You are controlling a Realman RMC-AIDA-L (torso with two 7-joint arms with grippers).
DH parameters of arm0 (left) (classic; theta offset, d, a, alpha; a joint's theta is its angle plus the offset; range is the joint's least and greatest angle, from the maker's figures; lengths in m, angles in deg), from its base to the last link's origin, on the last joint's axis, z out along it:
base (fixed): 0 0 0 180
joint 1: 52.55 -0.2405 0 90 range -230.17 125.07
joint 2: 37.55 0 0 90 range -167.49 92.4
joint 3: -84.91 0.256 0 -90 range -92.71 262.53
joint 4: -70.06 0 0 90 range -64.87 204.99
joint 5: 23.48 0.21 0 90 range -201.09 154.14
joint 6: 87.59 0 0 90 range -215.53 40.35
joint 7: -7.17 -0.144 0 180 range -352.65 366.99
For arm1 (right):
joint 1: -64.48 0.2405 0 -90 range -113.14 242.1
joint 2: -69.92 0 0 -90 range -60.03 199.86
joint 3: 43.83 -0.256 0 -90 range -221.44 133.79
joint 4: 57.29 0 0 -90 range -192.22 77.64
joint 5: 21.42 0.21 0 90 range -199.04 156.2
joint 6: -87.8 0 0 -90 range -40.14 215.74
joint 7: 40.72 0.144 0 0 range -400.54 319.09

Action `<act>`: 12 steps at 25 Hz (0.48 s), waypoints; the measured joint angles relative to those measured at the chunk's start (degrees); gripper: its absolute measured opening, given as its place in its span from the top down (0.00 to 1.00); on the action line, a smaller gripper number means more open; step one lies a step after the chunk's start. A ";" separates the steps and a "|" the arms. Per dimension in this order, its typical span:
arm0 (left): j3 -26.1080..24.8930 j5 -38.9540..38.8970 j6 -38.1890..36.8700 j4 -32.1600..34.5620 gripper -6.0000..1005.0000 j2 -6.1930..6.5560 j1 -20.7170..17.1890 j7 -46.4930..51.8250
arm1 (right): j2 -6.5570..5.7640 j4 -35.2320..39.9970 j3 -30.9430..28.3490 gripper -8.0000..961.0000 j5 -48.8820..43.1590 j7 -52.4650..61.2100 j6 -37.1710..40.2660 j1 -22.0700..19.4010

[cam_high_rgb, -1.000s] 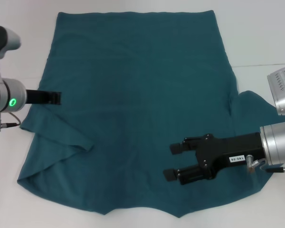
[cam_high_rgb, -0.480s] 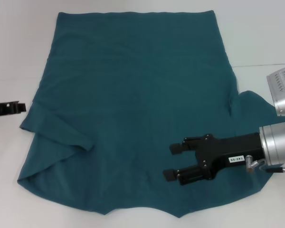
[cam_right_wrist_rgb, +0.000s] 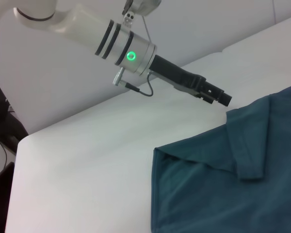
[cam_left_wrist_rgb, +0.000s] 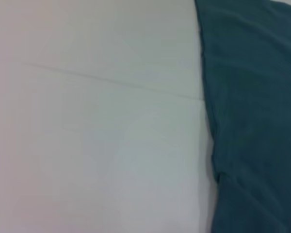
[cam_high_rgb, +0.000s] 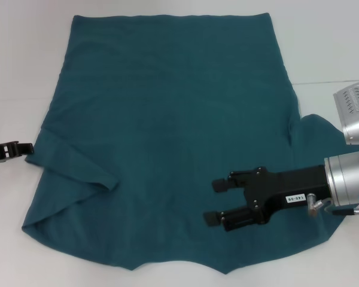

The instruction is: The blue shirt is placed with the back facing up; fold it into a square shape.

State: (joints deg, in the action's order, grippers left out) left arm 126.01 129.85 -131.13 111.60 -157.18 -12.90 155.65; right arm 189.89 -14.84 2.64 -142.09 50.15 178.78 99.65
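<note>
My right pincer (cam_high_rgb: 214, 202) hovers over the near right part of the blue shirt (cam_high_rgb: 167, 119); its two black fingers (cam_high_rgb: 220, 185) stand apart in a moderate gap, holding nothing; whether the tips touch the cloth cannot be told. My left pincer (cam_high_rgb: 25, 147) sits at the left edge of the table (cam_high_rgb: 24, 72), its tip just beside the shirt's left sleeve (cam_high_rgb: 78, 167); the head view shows only the black tip, and the right wrist view shows the same unit (cam_right_wrist_rgb: 223, 97) side-on above the white surface, apart from the cloth; I cannot tell whether its fingers are parted or closed.

The blue shirt lies spread across the middle of the table, plain side up; its straight hem runs along the far edge, and the neck end lies toward the near edge. The left sleeve is folded inward over the body, forming a diagonal flap (cam_right_wrist_rgb: 247, 145) near the near left corner; the right sleeve (cam_high_rgb: 323, 134) lies spread outward toward the right edge, partly under my right arm. The left wrist view shows one side edge of the shirt (cam_left_wrist_rgb: 252, 121) lying flat against the white tabletop (cam_left_wrist_rgb: 97, 136).
</note>
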 joint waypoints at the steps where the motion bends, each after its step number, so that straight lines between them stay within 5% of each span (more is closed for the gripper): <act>1: -0.13 -0.01 0.00 -0.53 0.35 0.02 0.18 0.00 | 0.00 0.00 0.07 0.05 0.00 0.00 -0.14 0.03; 12: -0.49 -3.07 -0.87 -3.24 0.30 0.51 1.32 -0.24 | 0.00 -0.09 0.21 0.05 0.00 0.00 -0.30 -0.09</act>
State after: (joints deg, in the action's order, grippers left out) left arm 125.52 126.78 -132.01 108.36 -156.67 -11.59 155.40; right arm 189.89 -14.93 2.85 -142.10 50.15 178.48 99.57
